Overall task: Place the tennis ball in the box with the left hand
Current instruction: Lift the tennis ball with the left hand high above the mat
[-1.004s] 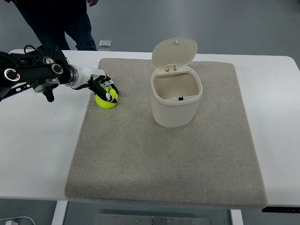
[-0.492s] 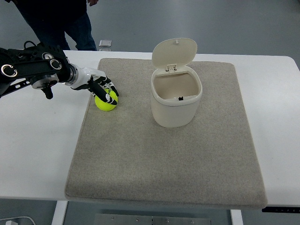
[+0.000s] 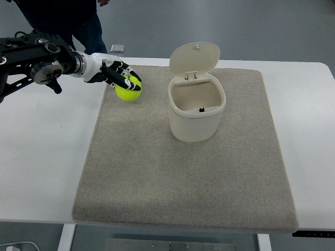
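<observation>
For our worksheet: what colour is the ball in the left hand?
Bright yellow-green ball, seen in the top view.

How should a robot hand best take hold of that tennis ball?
The tennis ball is round, so no side is special: wrap fingers over its top and around its widest part. The left robot hand holds it just so, coming from the left, away from the box. This likely suits dropping it into the open top.

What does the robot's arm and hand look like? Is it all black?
Not all black. The left arm is chunky black metal with round joints ringed in silver and thin black cables running along it. A shiny silver wrist cuff joins it to the left hand, which is white with black fingers. The right arm isn't in the picture.
</observation>
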`<state>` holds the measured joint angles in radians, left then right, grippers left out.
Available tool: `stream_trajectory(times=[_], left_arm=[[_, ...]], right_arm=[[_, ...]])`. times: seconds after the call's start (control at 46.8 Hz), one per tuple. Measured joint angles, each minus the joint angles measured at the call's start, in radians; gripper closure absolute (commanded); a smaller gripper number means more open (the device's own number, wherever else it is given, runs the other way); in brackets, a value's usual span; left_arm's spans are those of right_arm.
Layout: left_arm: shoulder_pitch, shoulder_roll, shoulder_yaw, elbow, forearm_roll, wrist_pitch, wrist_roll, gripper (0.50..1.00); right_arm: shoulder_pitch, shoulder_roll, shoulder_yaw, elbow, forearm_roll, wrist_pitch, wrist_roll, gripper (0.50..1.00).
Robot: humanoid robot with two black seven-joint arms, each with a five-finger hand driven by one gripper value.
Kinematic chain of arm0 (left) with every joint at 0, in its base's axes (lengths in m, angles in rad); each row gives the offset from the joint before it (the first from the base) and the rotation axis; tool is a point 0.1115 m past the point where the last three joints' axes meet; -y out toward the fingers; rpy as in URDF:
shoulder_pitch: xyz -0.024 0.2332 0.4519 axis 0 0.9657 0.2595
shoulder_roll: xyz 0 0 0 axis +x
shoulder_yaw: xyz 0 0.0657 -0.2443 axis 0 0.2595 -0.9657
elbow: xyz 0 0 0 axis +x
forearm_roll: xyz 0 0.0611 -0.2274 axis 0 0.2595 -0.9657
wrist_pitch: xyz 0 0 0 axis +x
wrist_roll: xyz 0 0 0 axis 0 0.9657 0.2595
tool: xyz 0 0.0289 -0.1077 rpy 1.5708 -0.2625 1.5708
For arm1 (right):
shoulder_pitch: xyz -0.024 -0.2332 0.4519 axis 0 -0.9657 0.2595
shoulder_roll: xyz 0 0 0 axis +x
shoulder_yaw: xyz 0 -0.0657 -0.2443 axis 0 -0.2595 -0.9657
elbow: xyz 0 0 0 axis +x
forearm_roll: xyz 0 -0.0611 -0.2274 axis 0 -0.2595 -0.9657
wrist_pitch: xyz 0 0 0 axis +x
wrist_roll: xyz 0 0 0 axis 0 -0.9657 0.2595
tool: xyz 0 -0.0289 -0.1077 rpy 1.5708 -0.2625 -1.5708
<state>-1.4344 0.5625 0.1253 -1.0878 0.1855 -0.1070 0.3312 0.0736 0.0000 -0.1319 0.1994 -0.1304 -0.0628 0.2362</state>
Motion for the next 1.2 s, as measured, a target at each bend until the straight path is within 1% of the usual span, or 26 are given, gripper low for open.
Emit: stream_trajectory(times=[0.15,0.534,0.684,0.962,1.197], left_arm=[[0.0,0.007,-0.065,0.017,-0.041,0.034,-0.008,1.0],[0.002,0.014,-0.256,0.016,-0.093,0.035,-0.024,1.0],[0.005,0.014,-0.3,0.017,-0.09,0.019,-0.044,1.0],[-0.005,0.008,-0.32,0.018,-0.08,-0.047,-0.105,1.0],[-0.011,0.002,-0.365,0.014,-0.066,-0.076,-0.112,1.0]], right_arm=[[0.0,0.0,0.0,0.0,0.0,0.0,0.0,0.562],[0.0,0.0,0.0,0.0,0.0,0.0,0.0,0.562],[0.0,0.0,0.0,0.0,0.0,0.0,0.0,0.562],[0.0,0.0,0.0,0.0,0.0,0.0,0.0,0.562],[0.0,0.0,0.0,0.0,0.0,0.0,0.0,0.562]])
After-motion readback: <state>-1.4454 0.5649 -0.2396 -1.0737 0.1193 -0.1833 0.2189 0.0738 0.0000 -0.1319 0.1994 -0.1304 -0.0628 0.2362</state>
